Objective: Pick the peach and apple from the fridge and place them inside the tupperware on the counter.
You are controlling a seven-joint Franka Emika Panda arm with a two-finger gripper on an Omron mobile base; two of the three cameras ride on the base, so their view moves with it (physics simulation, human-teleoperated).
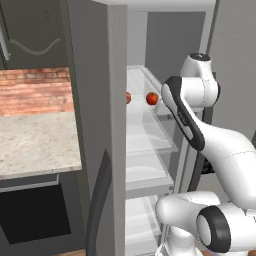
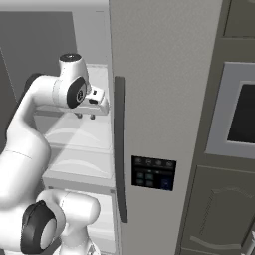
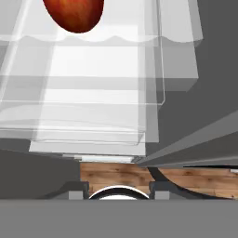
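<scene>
Inside the open fridge (image 1: 95, 75), the arm is reaching over the translucent shelves (image 1: 147, 135) with its end effector (image 2: 85, 116) pointing down, its short fingers spread apart and gripping nothing. A red fruit (image 1: 152, 98) is sitting on an upper shelf just beside the hand, on its left; in the hand view the same fruit (image 3: 74, 14) is lying ahead, off to one side. A second red fruit (image 1: 128, 97) is peeking out behind the door edge, farther left.
</scene>
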